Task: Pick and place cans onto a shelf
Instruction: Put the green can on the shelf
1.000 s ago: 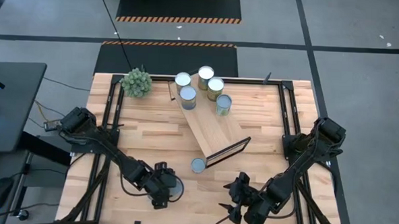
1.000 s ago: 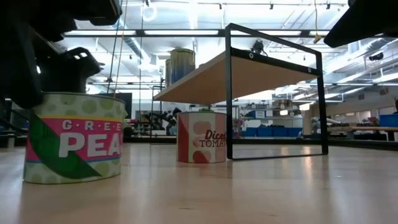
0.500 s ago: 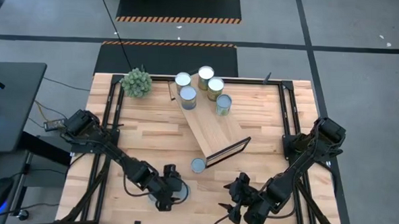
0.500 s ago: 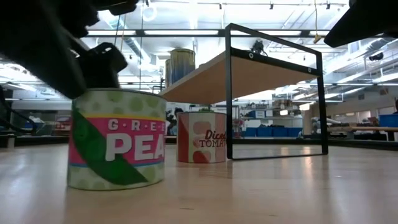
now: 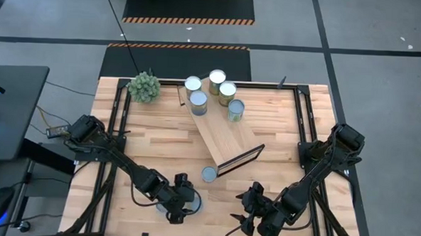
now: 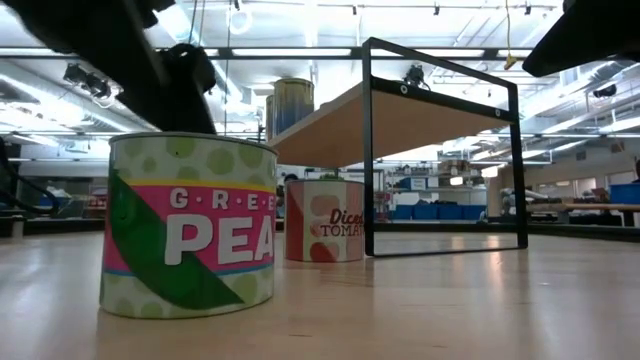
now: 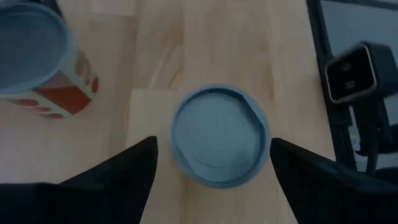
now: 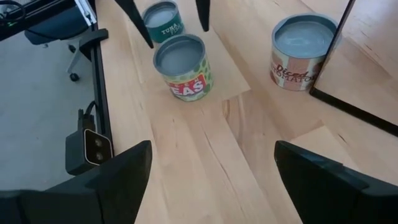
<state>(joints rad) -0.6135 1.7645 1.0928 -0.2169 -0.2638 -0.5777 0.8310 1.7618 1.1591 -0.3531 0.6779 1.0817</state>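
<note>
**Inspector:** Locate the peas can.

**Assistant:** The peas can stands upright on the table near its front edge, well apart from the shelf. In the left wrist view its bluish-grey top sits between the left gripper's spread fingers, with clear gaps either side, so the gripper is released and grasps nothing.

**Inspector:** Neighbouring cans?

**Assistant:** A diced tomatoes can stands just beside the shelf's dark frame. A tuna can shows beyond the peas can in the right wrist view. Five cans cluster at the shelf's far end; whether each stands on the plank I cannot tell.

**Inspector:** The right arm?

**Assistant:** The right gripper waits at the front edge, fingers spread wide, empty. A plant ball sits at the far left corner.
</note>
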